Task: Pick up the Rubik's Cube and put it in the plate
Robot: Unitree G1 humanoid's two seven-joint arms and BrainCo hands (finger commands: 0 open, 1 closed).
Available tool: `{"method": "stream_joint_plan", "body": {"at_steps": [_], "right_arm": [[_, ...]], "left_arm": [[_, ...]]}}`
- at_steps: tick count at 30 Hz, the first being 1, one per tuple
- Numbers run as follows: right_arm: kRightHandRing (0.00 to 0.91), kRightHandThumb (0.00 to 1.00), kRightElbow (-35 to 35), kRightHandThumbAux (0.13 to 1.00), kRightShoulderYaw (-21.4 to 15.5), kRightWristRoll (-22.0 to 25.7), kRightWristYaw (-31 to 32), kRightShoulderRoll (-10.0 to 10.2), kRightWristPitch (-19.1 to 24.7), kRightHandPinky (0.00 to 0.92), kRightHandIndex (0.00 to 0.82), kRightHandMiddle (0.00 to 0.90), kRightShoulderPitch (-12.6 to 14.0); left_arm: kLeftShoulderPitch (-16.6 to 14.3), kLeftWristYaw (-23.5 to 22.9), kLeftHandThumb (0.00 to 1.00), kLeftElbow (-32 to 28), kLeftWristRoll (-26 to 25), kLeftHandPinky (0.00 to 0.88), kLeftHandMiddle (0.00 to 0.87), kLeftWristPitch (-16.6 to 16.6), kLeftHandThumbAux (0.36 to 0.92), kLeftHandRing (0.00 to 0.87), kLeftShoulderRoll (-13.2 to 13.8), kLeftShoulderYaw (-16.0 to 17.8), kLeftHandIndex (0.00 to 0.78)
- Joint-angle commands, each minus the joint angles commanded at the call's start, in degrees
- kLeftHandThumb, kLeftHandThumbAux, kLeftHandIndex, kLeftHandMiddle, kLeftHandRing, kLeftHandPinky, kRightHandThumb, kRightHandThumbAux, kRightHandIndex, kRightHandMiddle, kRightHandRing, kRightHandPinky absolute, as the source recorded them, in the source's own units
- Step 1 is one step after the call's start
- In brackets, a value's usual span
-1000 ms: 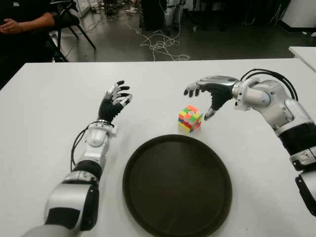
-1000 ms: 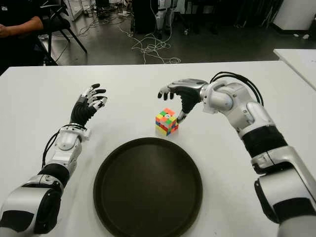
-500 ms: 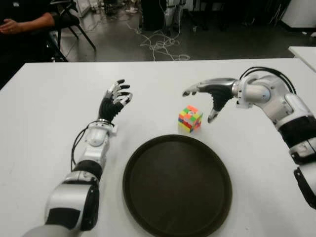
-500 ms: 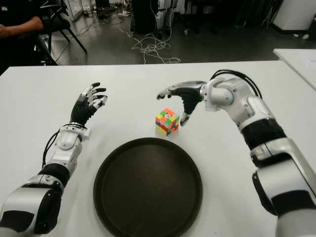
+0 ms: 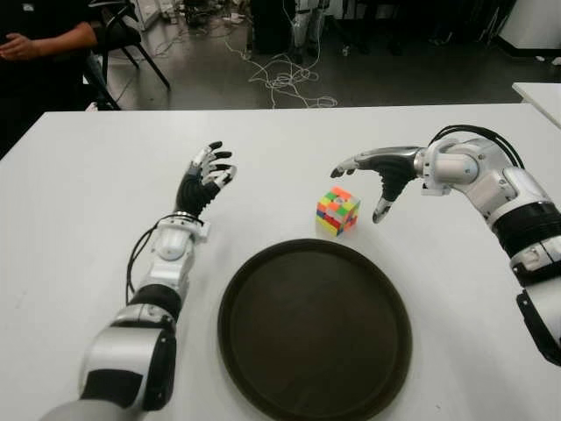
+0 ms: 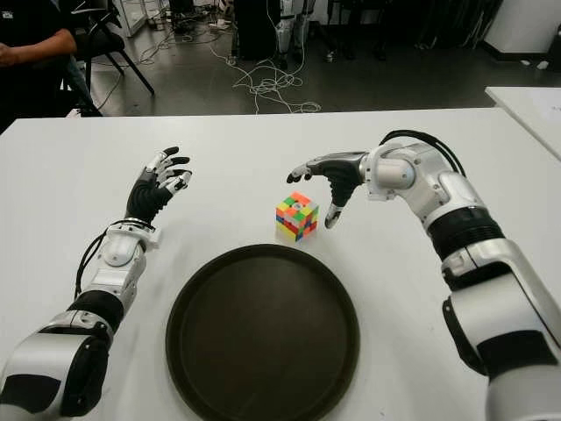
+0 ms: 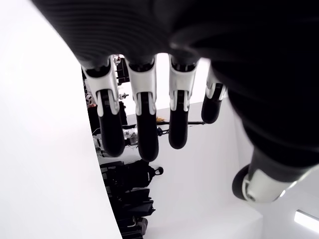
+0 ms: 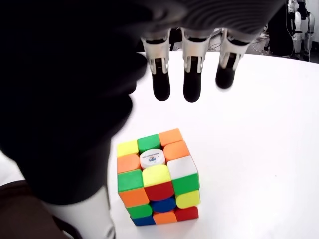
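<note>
The right hand point(image 5: 383, 169) hovered over the Rubik's Cube point(image 5: 337, 210) with fingers point(image 8: 161, 74) spread and empty, beyond the plate point(image 5: 263, 351).

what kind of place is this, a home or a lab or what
Most likely a robotics lab or workshop. Loose cables trail across a bare dark floor behind the white table, another robot's legs stand at the back, and a seated person watches from the far left corner.
</note>
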Motion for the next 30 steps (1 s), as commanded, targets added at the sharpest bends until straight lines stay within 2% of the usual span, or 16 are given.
{"method": "stream_joint_plan", "body": {"at_steps": [4,12,17,20,30], "right_arm": [[0.122,0.000,0.18,0.870,-0.16,0.37,-0.04,-0.07,-0.71,0.100,0.121,0.118,-0.24],[0.062,0.000,-0.91,0.842,-0.89,1.03,-0.15,-0.17,-0.25,0.058,0.060,0.074,0.09],[0.013,0.000,0.00,0.750,-0.97,-0.60,-4.64,0.61,1.90,0.023,0.013,0.025,0.82],[0.004,0.000,-0.32,0.725,-1.09,-0.35,-5.34,0.63,2.59,0.018,0.004,0.014,1.01],[0.007,0.000,-2.34,0.743,-1.90,1.64,-5.81,0.69,2.60,0.024,0.003,0.026,1.87]], "left_arm": [[-0.07,0.05,0.101,0.04,-0.05,0.318,0.256,0.09,0.640,0.280,-0.02,0.00,0.159],[-0.11,0.64,0.096,0.09,0.40,0.324,0.256,0.25,0.639,0.282,0.10,-0.34,0.159],[-0.12,0.66,0.093,0.17,0.42,0.320,0.250,0.29,0.629,0.278,0.09,-0.28,0.154],[-0.12,0.82,0.087,0.20,0.61,0.316,0.246,0.23,0.621,0.275,0.13,-0.34,0.153],[-0.18,1.30,0.083,0.31,1.20,0.321,0.243,0.29,0.620,0.274,0.33,-0.71,0.161]]}}
